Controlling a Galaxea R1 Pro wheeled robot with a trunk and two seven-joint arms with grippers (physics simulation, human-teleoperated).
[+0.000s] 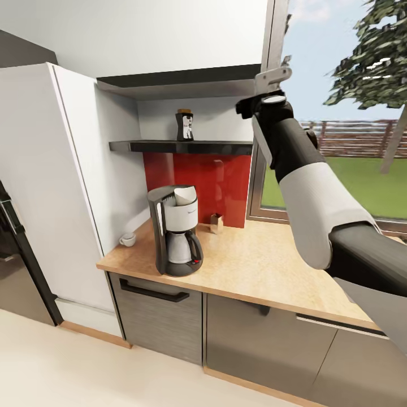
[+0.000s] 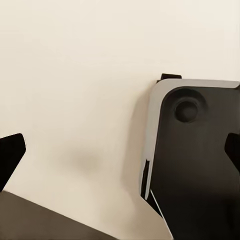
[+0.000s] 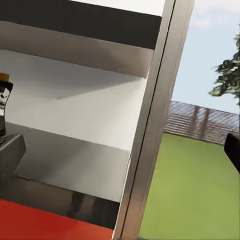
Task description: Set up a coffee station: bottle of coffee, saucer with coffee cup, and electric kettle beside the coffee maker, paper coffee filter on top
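Observation:
The coffee maker [image 1: 175, 232] stands on the kitchen countertop [image 1: 265, 265] near its left front corner, with a pale paper coffee filter [image 1: 185, 196] in its open top. Above it, the bottle of coffee [image 1: 185, 125] stands upright on the black shelf [image 1: 181, 146]; its edge also shows in the right wrist view [image 3: 4, 100]. A small white coffee cup [image 1: 128, 239] sits by the left wall; I cannot make out a saucer under it. The electric kettle is out of view. My right gripper [image 1: 273, 77] [image 3: 120, 150] is raised, open and empty, right of the bottle by the window frame. My left gripper [image 2: 120, 152] hangs open over the floor.
A small tan block [image 1: 216, 222] stands against the red backsplash [image 1: 198, 181]. A white tall panel [image 1: 73, 169] walls the counter's left end. A second black shelf hangs above the shelf. The window frame [image 1: 271, 113] rises at the right. Dark grey cabinets [image 1: 254, 339] lie below.

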